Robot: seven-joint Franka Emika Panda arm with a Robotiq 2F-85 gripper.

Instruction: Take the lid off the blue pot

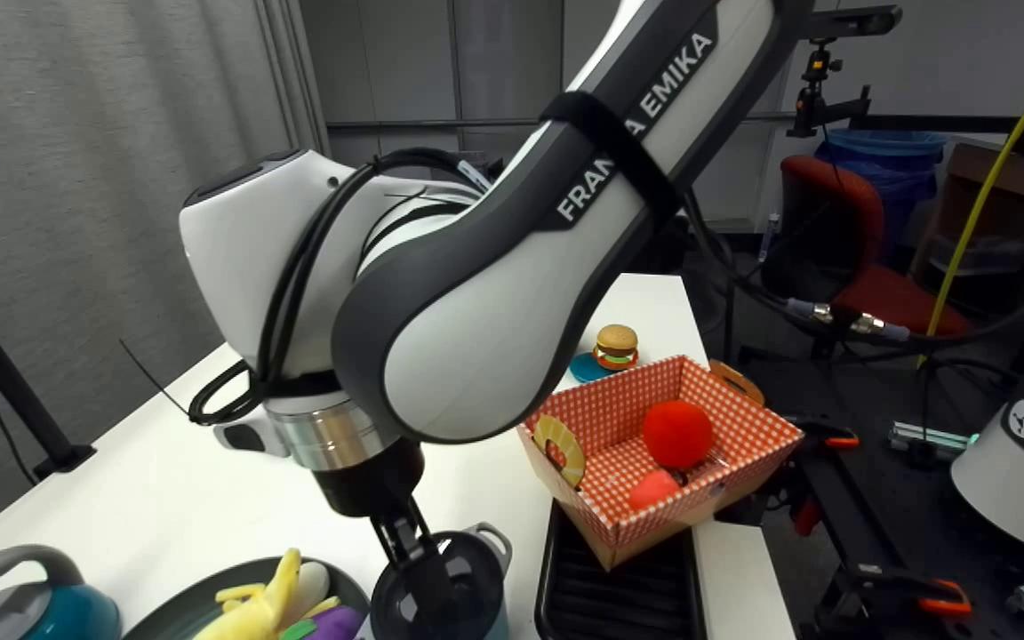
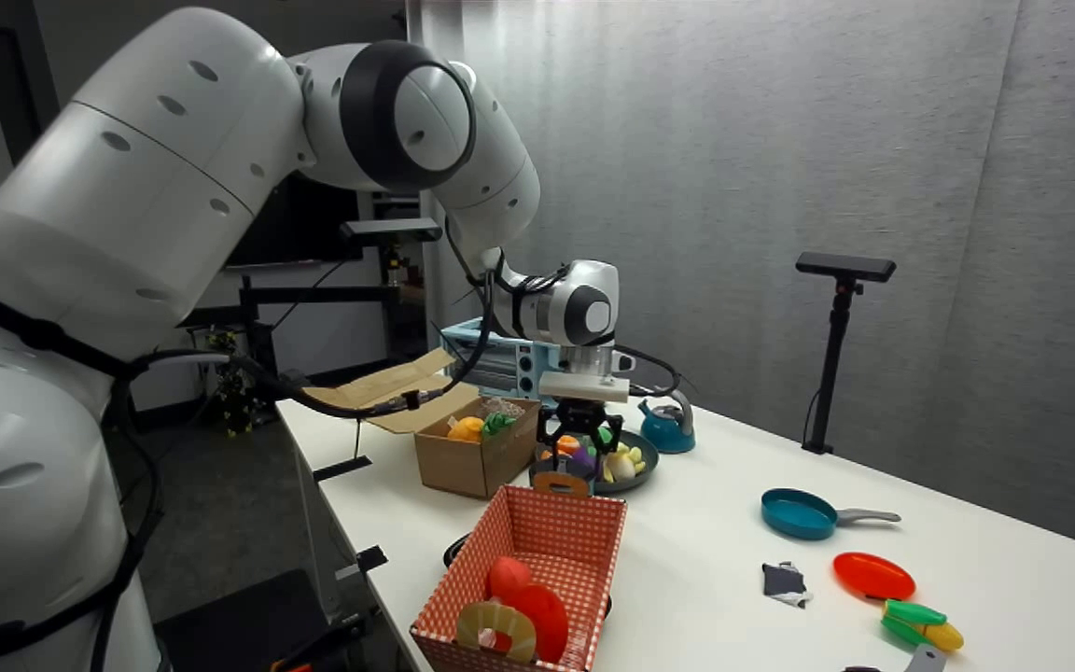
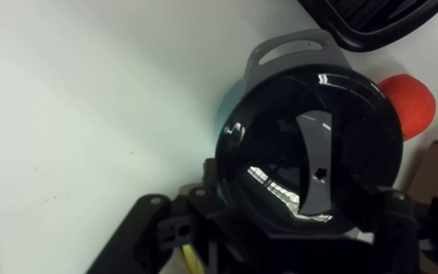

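The blue pot shows as a pale teal-blue wall (image 3: 228, 104) with a grey side handle in the wrist view. Its lid (image 3: 280, 133) is on it, dark and glossy, with a grey bar handle across the middle that has a star-shaped hole. My gripper (image 3: 285, 186) is partly open, with its fingers apart over the near part of the lid and the bar handle between them. In an exterior view the gripper (image 1: 428, 573) is over the lid (image 1: 476, 569) and pot (image 1: 499, 625). In an exterior view the gripper (image 2: 577, 457) is spread above the pot (image 2: 591, 487), which is mostly hidden by the basket.
A red-checked basket (image 1: 596, 409) stands beside a black tray (image 1: 552, 569). A dark pan (image 1: 183, 596) with toy food and a teal kettle (image 1: 76, 613) are close by. A red toy (image 3: 413, 106) and a cardboard box (image 2: 449, 467) are next to the pot.
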